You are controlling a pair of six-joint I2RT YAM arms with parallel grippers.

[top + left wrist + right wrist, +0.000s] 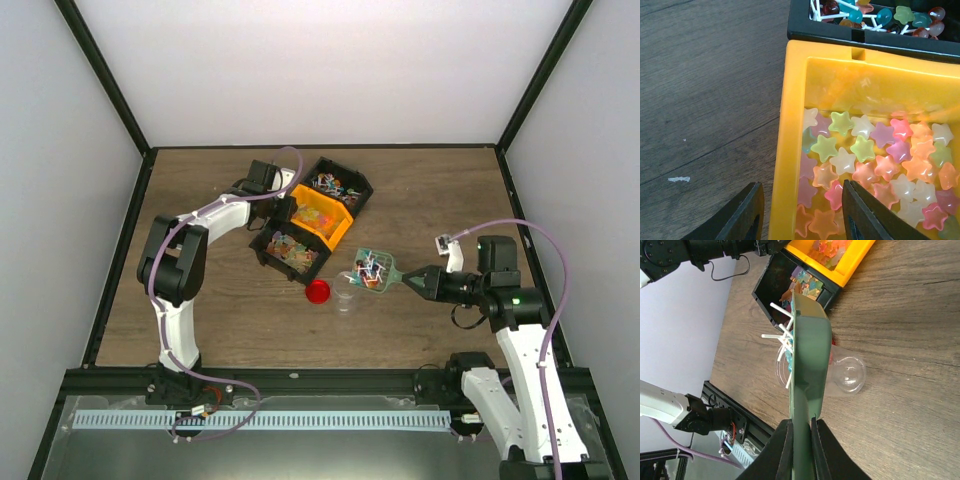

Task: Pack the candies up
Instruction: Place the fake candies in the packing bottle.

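Right gripper (801, 431) is clamped on a green slotted plastic scoop (810, 350), its stick-like candies (784, 342) mostly hidden; left gripper (801, 200), parted, is cropped.

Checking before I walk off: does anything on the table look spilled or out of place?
No spill shows. The green scoop in the right claw is loaded, with white candy sticks jutting past its rim by the clear jar. The left claw straddles the yellow bin wall.
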